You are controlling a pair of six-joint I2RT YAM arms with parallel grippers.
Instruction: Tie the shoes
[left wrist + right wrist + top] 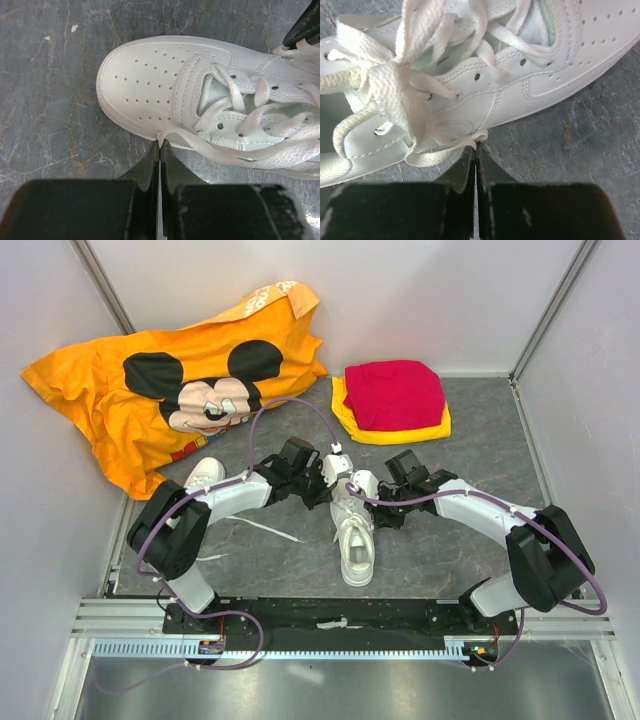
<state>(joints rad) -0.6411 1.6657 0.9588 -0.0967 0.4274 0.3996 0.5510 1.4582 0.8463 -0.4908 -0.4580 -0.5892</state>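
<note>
The left claw (pixel 160 146) and right claw (pixel 476 146) are pinching the shoe (pixel 150 85) laces (pixel 260 150), tightening the knot (pixel 390 85); next, pulling toward nine and three o'clock.

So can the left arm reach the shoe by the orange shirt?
Probably: that shoe lies beside the arm. But the left end effector is shut on a lace of the middle shoe and must let go first.

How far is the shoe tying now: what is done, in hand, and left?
Done: a knot seems bunched on the middle shoe. In hand: left gripper and right gripper each pinch its lace. Left: tightening the bow, then the second shoe, whose trailing lace lies loose.
</note>
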